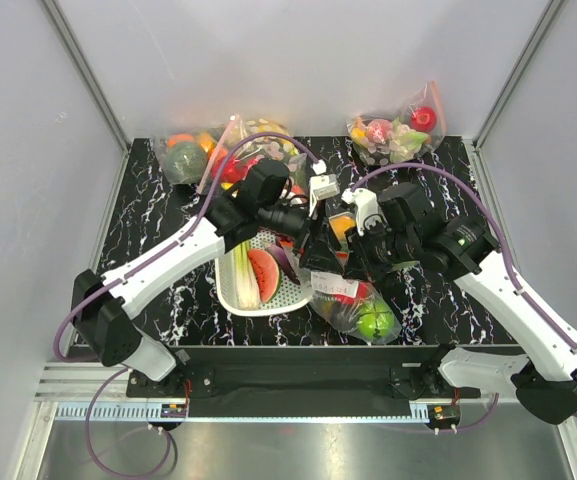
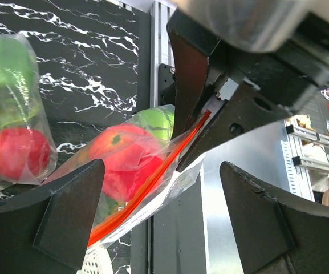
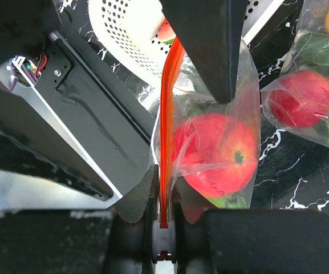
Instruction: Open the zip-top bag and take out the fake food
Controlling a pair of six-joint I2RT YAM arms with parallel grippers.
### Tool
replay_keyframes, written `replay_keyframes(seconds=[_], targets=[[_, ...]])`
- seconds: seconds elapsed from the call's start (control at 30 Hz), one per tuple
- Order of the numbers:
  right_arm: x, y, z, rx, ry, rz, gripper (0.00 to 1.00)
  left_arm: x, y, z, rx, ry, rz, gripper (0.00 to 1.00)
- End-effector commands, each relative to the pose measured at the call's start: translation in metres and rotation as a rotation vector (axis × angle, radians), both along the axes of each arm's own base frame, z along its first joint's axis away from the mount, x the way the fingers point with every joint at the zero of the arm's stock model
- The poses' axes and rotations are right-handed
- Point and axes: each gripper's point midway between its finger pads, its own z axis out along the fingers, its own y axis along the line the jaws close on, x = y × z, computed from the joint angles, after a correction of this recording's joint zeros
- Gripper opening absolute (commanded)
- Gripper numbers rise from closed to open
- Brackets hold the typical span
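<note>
A clear, crinkly zip-top bag (image 3: pixel 232 114) is held by the right claw (image 3: pixel 163 200). The claw's two fingers are pressed together on one end of the bag's orange-red zip strip (image 3: pixel 167 131). Inside the bag, just past that claw's tips, sits a red round fruit (image 3: pixel 212 157), with a green round fruit (image 3: pixel 228 201) showing at its near edge (the plastic is wrinkled, so anything else inside is hard to make out).

The left claw (image 2: pixel 163 171) faces the right claw from the strip's other end. Its fingers (image 2: pixel 67 211) stand wide apart and grip nothing. The strip and the bag's upper edge pass between them, closer to one finger than the other. Whether that finger touches the plastic cannot be told.

Seen from above, a white perforated basket (image 1: pixel 230 295) lies just beside and below the left claw, holding a leek (image 1: pixel 242 272) and a watermelon slice (image 1: pixel 264 276). Everything rests on a black marbled table (image 1: pixel 158 235). Well beyond the right claw, at the table's far edge, lies a back-right produce bag (image 1: pixel 398 135). Beyond the left claw lies a back-left produce bag (image 1: pixel 183 158).
</note>
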Motion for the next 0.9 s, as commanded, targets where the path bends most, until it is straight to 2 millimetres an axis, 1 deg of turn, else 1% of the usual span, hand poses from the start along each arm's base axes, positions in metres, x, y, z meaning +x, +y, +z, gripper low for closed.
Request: replay_keyframes(seconds=[0.0, 0.07, 0.1, 0.13, 0.17, 0.2, 0.23, 0.27, 0.3, 0.33, 0.37, 0.4, 0.43, 0.47, 0.5, 0.53, 0.57, 0.6, 0.67, 0.73, 0.8, 0.87], targets=[[0.003, 0.008, 0.023, 0.077, -0.071, 0.031, 0.0, -0.003, -0.006, 0.011, -0.048, -0.05, -0.043, 0.87], [0.003, 0.007, 0.022, 0.078, -0.073, 0.028, 0.0, -0.009, -0.008, 0.005, -0.042, -0.011, -0.074, 0.79], [0.004, 0.006, 0.023, 0.076, -0.083, 0.02, 0.0, -0.012, -0.008, 0.001, -0.034, 0.009, -0.082, 0.69], [0.004, 0.005, 0.023, 0.078, -0.084, 0.01, 0.0, -0.014, -0.009, -0.007, -0.02, 0.031, -0.088, 0.49], [0.005, 0.004, 0.021, 0.075, -0.083, 0.004, 0.0, -0.015, -0.009, -0.012, -0.011, 0.043, -0.09, 0.38], [0.006, 0.001, 0.022, 0.07, -0.096, -0.014, 0.0, -0.016, -0.009, -0.015, -0.003, 0.057, -0.091, 0.24], [0.006, -0.001, 0.021, 0.069, -0.094, -0.032, 0.01, -0.019, -0.008, -0.022, 0.008, 0.08, -0.1, 0.14], [0.006, -0.003, 0.016, 0.063, -0.092, -0.043, 0.04, -0.02, -0.009, -0.026, 0.014, 0.089, -0.099, 0.0], [0.007, -0.007, 0.018, 0.065, -0.109, -0.067, 0.08, -0.021, -0.009, -0.027, 0.014, 0.094, -0.096, 0.0], [0.007, -0.009, 0.014, 0.065, -0.106, -0.084, 0.21, -0.019, -0.009, -0.029, 0.017, 0.091, -0.083, 0.0], [0.008, -0.011, 0.013, 0.065, -0.112, -0.101, 0.26, -0.02, -0.006, -0.032, 0.02, 0.092, -0.07, 0.0], [0.009, -0.017, 0.015, 0.066, -0.133, -0.13, 0.34, -0.017, -0.008, -0.03, 0.01, 0.085, -0.054, 0.0], [0.009, -0.019, 0.016, 0.074, -0.135, -0.154, 0.48, -0.015, -0.007, -0.031, 0.01, 0.086, -0.042, 0.0], [0.008, -0.023, 0.013, 0.07, -0.135, -0.168, 0.55, -0.014, -0.007, -0.033, 0.015, 0.094, -0.034, 0.0], [0.007, -0.029, 0.017, 0.077, -0.158, -0.193, 0.59, -0.012, -0.008, -0.034, 0.014, 0.107, -0.026, 0.0], [0.005, -0.032, 0.014, 0.074, -0.154, -0.208, 0.66, -0.011, -0.008, -0.035, 0.014, 0.113, -0.021, 0.0], [0.003, -0.036, 0.017, 0.086, -0.171, -0.221, 0.67, -0.01, -0.008, -0.037, 0.011, 0.119, -0.021, 0.0], [0.004, -0.04, 0.016, 0.082, -0.179, -0.237, 0.69, -0.009, -0.008, -0.037, 0.009, 0.134, -0.018, 0.0], [0.001, -0.045, 0.011, 0.079, -0.178, -0.251, 0.7, -0.006, -0.007, -0.036, 0.0, 0.138, -0.014, 0.0], [-0.001, -0.045, 0.005, 0.083, -0.165, -0.257, 0.7, -0.006, -0.006, -0.033, -0.008, 0.146, -0.011, 0.0], [-0.003, -0.043, 0.005, 0.11, -0.163, -0.26, 0.7, -0.005, -0.006, -0.031, -0.023, 0.154, -0.01, 0.0], [-0.001, -0.041, 0.004, 0.134, -0.176, -0.265, 0.7, -0.004, -0.005, -0.029, -0.036, 0.15, -0.007, 0.0]])
